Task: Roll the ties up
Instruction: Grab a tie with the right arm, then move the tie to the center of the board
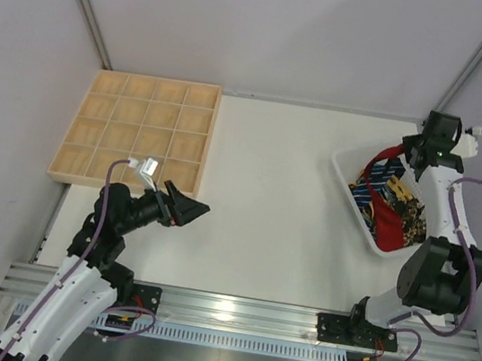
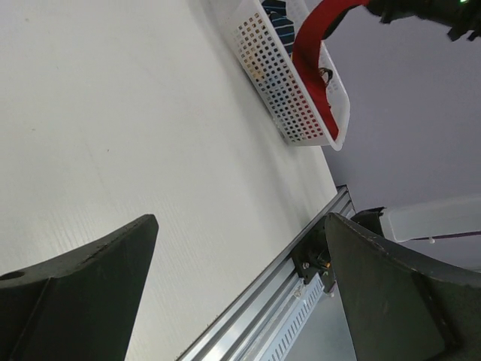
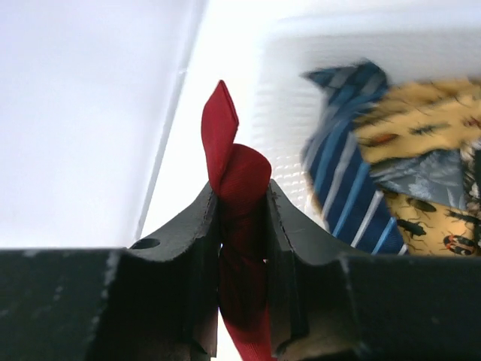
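My left gripper (image 1: pixel 189 210) hangs open over bare table (image 1: pixel 266 193), fingers (image 2: pixel 83 293) spread wide with nothing between them; the wooden compartment tray (image 1: pixel 139 133) sits just behind and to its left, and the white basket (image 2: pixel 289 83) lies well off to its right. My right gripper (image 1: pixel 418 152) is clamped on the red tie (image 3: pixel 240 226), the fabric pinched flat between both pads with a short folded end poking out above them. Below and beside it the basket's other ties are piled: the navy striped tie (image 3: pixel 353 173) and the mustard yellow tie (image 3: pixel 428 128) close to my right. To do this lift well, I judge I should rise straight and slowly so the red length slides free of the pile without dragging the others over the rim, then carry it left onto bare table, laid flat for rolling
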{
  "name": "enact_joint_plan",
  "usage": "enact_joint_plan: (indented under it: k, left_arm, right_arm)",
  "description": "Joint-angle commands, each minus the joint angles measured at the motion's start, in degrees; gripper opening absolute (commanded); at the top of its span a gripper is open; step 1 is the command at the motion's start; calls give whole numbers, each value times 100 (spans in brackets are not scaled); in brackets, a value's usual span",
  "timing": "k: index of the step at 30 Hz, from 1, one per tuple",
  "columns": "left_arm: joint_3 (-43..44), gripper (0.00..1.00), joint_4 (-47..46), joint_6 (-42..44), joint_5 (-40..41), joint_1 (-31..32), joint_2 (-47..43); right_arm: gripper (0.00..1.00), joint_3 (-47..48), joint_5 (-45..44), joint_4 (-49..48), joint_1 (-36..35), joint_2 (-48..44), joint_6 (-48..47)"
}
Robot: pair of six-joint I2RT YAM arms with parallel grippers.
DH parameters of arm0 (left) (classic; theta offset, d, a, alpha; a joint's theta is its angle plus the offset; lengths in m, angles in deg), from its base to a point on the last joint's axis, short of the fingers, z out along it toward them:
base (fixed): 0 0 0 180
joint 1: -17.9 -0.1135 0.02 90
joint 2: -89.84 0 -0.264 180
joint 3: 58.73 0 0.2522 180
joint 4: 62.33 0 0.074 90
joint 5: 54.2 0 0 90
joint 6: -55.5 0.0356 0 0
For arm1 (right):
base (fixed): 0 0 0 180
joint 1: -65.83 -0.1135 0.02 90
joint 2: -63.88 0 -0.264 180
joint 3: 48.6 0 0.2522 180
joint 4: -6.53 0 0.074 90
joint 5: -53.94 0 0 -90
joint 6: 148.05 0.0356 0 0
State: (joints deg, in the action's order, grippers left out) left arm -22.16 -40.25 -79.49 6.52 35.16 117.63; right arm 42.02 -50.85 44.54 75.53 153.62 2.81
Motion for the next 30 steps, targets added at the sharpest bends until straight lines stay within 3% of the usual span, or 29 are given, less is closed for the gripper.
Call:
enact_joint_plan:
  k: [1, 7, 12, 18, 20, 21, 24, 26, 29, 30]
  left_arm:
    - [268, 100, 363, 43, -8, -38, -81]
    - [338, 100, 662, -79, 1, -47, -309]
    - [356, 100, 671, -282, -131, -47, -450]
    - [514, 100, 680, -484, -157, -47, -599]
    - [619, 100, 759, -519, -96, -47, -661]
    - [654, 100, 820, -519, -43, -47, -713]
    - [821, 100, 1091, -502, 132, -47, -801]
    - [1014, 100, 1329, -449, 273, -47, -854]
    - [1243, 100, 1778, -379, 563, -47, -977]
    - [1278, 100, 1927, -361, 607, -47, -1012]
  right_arm:
    - [0, 873, -61, 387, -292, -684, -1854]
    - [0, 1786, -779, 949, -1143, -2010, -3202]
    - [0, 2912, -1035, 1845, -1128, -2565, -3906]
    - [0, 3669, -158, 2626, -1163, -2900, -3863]
    - [0, 3381, 431, 2664, -1197, -3092, -3512]
    - [0, 2779, 798, 2499, -1233, -3180, -3398]
    - [0, 1950, 785, 2269, -1713, -3444, -3019]
    - [0, 1334, 400, 2129, -2162, -3515, -2843]
    - [0, 858, -759, 1759, -3777, -3393, -2808]
    - [0, 822, -1659, 1706, -4234, -3288, -2825]
